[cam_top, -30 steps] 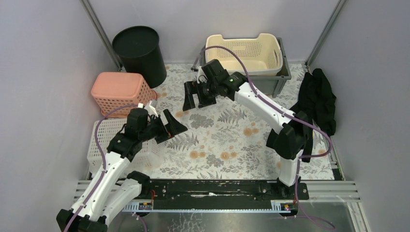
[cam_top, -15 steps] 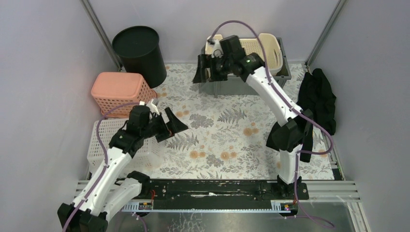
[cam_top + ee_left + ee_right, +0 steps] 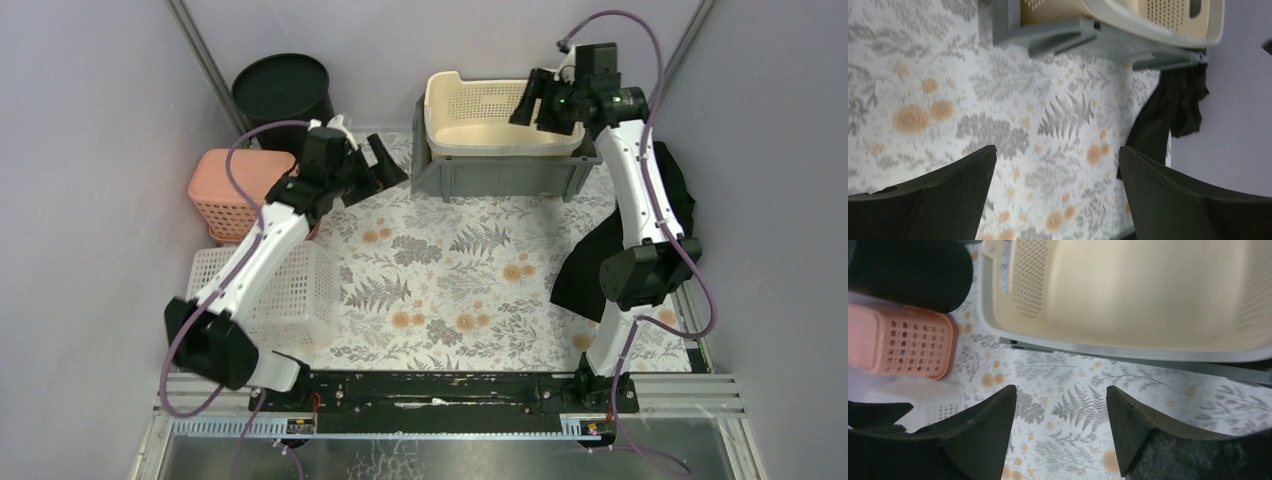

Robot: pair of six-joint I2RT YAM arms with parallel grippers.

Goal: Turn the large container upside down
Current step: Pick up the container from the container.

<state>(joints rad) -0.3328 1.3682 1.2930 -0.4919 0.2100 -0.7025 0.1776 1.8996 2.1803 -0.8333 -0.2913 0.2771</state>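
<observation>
Where crate point(image 3: 492, 178) sits, cream basket point(image 3: 470, 100) nested

Large container point(image 3: 490, 180): a grey rectangular plastic crate with a ribbed outer rim. It stands upright, mouth upward, at the far side of the table point(image 3: 450, 270), right of centre. A cream perforated basket point(image 3: 500, 152) sits nested inside it, its rim above the crate's.

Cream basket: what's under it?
A grey crate. The cream basket sits nested inside it, with its rim sticking up above the crate's. The basket covers the crate's inside, so anything down there is hidden.
</observation>
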